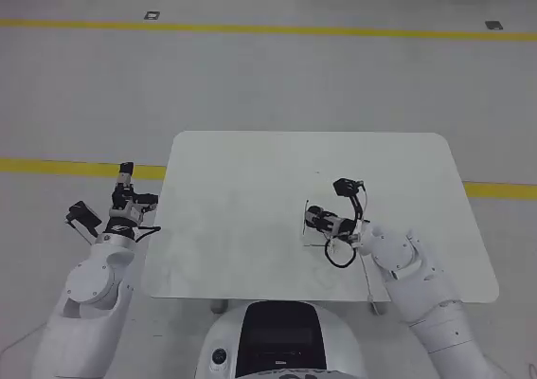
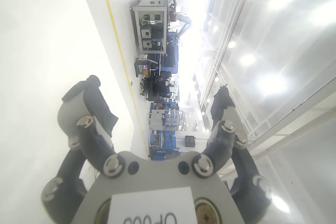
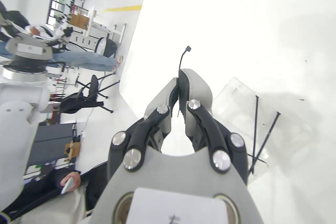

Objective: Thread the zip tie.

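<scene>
Pinching a black zip tie (image 3: 183, 58) between its pressed-together fingers, the right pincer (image 3: 178, 78) hangs over the middle of the white counter (image 1: 249, 180). The tie's small square head pokes out beyond the fingertips, and its thin tail end shows behind them. Three more black ties (image 3: 256, 128) lie on a clear plastic bag (image 3: 231, 95) on the counter, just beside that pincer, while the left pincer (image 2: 157, 86) is spread wide with nothing between its fingers, off the counter's left edge and well apart from the zip tie.
</scene>
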Available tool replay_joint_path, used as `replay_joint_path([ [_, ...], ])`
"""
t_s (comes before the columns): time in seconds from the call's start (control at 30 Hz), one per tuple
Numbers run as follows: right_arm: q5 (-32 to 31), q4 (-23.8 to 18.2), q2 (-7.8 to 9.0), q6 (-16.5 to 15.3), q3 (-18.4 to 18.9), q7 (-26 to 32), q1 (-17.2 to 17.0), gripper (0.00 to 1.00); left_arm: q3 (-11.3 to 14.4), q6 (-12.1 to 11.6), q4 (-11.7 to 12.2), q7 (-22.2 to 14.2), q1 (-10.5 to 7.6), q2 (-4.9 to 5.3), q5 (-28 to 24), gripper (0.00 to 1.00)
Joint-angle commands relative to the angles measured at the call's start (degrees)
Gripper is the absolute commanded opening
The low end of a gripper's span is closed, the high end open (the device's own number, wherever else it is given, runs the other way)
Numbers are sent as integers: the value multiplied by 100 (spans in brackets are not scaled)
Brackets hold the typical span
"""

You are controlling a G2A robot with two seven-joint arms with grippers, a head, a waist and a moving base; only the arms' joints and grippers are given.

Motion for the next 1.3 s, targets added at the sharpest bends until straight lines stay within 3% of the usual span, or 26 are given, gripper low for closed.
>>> replay_joint_path([
  [0.0,349,72,8,-58,70,37,9,0,0,0,0,0,0,0,0,100],
  [0.17,1067,273,30,-93,234,140,47,0,0,0,0,0,0,0,0,100],
  [0.6,1225,264,30,-61,224,-114,-12,0,25,0,26,-17,-22,-5,16,100],
  [0.83,1788,239,-6,-273,250,-964,-180,0,201,-69,118,-408,-119,-8,387,100],
  [1.03,2128,275,-44,-324,181,-1468,-274,0,393,-119,108,-1142,-222,16,758,100],
  [1.27,2175,264,-49,-352,182,-1528,-279,0,392,-140,105,-1145,-227,19,836,100],
])
